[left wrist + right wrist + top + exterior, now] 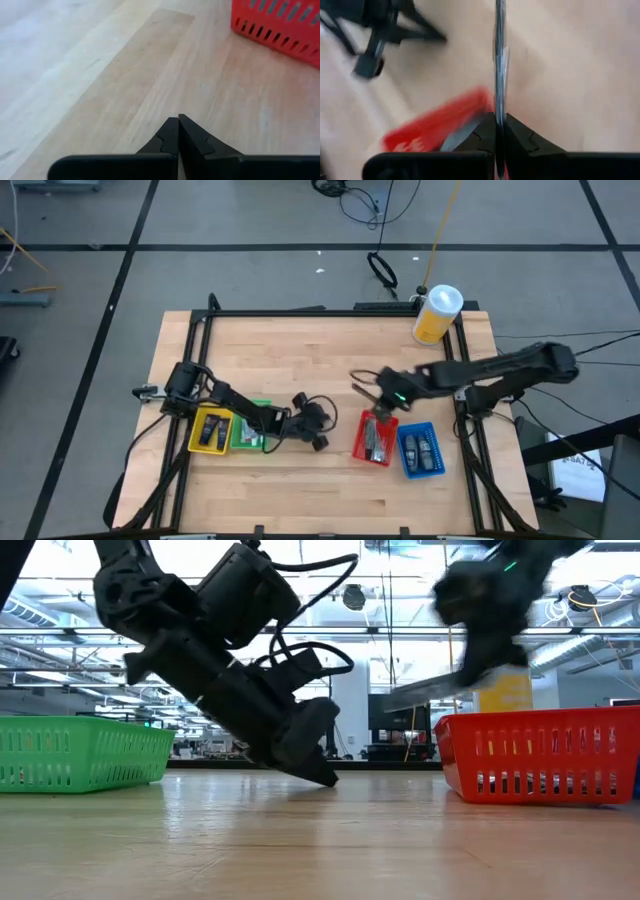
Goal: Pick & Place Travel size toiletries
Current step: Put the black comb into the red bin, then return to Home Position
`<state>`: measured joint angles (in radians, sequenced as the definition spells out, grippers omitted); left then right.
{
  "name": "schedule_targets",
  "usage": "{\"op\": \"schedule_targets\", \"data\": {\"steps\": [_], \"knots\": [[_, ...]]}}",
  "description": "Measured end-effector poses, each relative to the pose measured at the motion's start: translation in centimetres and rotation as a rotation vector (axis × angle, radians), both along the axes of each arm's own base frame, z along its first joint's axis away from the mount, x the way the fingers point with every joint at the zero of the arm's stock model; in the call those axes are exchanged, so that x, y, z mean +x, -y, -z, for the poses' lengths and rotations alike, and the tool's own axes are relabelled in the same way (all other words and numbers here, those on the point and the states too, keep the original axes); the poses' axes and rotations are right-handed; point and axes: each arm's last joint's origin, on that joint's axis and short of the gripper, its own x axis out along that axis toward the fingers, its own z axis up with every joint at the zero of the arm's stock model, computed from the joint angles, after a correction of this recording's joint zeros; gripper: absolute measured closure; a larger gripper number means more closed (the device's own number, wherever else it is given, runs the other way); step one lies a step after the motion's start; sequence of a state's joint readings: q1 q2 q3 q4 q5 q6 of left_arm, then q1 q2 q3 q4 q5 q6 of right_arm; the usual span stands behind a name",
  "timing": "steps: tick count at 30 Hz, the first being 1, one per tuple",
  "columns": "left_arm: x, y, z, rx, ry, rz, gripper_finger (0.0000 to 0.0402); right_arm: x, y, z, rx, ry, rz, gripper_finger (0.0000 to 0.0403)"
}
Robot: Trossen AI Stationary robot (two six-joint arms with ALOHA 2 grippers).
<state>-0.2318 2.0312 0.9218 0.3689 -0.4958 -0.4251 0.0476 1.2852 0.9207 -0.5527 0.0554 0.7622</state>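
Right gripper [499, 120] fingers pinch a thin flat silvery packet [499, 55] above the red plastic bin [374, 440]; left gripper [178, 119] fingers closed, empty, on the wooden worktop [320, 345].

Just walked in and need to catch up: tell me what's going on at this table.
Two robot arms are sorting small travel toiletries into coloured bins. The right gripper is shut on a thin flat packet, held edge-on above the red bin, which already holds some items. The left gripper is shut and empty, tilted down close to the bare table between the green bin and the red one. The yellow bin and blue bin also hold items.
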Motion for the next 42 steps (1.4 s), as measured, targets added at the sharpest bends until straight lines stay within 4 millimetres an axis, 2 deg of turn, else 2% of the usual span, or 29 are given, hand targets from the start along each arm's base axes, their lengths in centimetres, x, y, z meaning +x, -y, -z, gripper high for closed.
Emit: {"op": "schedule_targets", "data": {"steps": [3, 6, 10, 13, 17, 21, 24, 28, 33, 38, 42], "knots": [[-0.3, 0.7, 0.0, 0.08, -0.002, -0.038, 0.0383, -2.6, -2.5, -1.4, 0.104, -0.031, 0.097, 0.0396], [-0.6, 1.2, 0.0, 0.146, -0.007, -0.051, 0.0386, -4.3, -5.1, -2.4, 0.258, -0.01, 0.185, 0.0396], [-0.6, 1.4, 0.0, 0.165, -0.006, -0.051, 0.0399, -5.2, -8.3, -2.8, 0.465, -0.013, 0.312, 0.0396], [-0.6, 1.3, -0.1, 0.162, -0.004, -0.055, 0.0394, -4.8, -9.8, -2.0, 0.528, -0.031, 0.429, 0.0396], [-0.6, 1.3, -0.1, 0.156, -0.006, -0.062, 0.0382, -3.3, -10.6, -0.4, 0.52, 0.01, 0.573, 0.0395], [-0.7, 1.3, 0.0, 0.153, -0.014, -0.064, 0.0386, -1.4, -10.2, 0.9, 0.511, 0.061, 0.657, 0.0394], [-0.7, 1.5, 0.0, 0.154, -0.018, -0.06, 0.0397, -0.4, -9.8, 1.8, 0.512, 0.028, 0.689, 0.0383], [-0.9, 1.8, 0.0, 0.156, -0.023, -0.051, 0.0396, -0.2, -9.8, 2.8, 0.536, -0.065, 0.679, 0.0353], [-0.9, 1.8, 0.0, 0.154, -0.021, -0.051, 0.0383, -0.6, -10.7, 2.9, 0.545, -0.078, 0.672, 0.033], [-0.9, 1.8, 0.0, 0.154, -0.021, -0.052, 0.039, -0.9, -11.3, 2.9, 0.542, -0.08, 0.663, 0.0316], [-0.9, 1.8, 0.0, 0.145, -0.018, -0.052, 0.04, -1.1, -11.1, 2.1, 0.5, -0.048, 0.541, 0.0294]]}}
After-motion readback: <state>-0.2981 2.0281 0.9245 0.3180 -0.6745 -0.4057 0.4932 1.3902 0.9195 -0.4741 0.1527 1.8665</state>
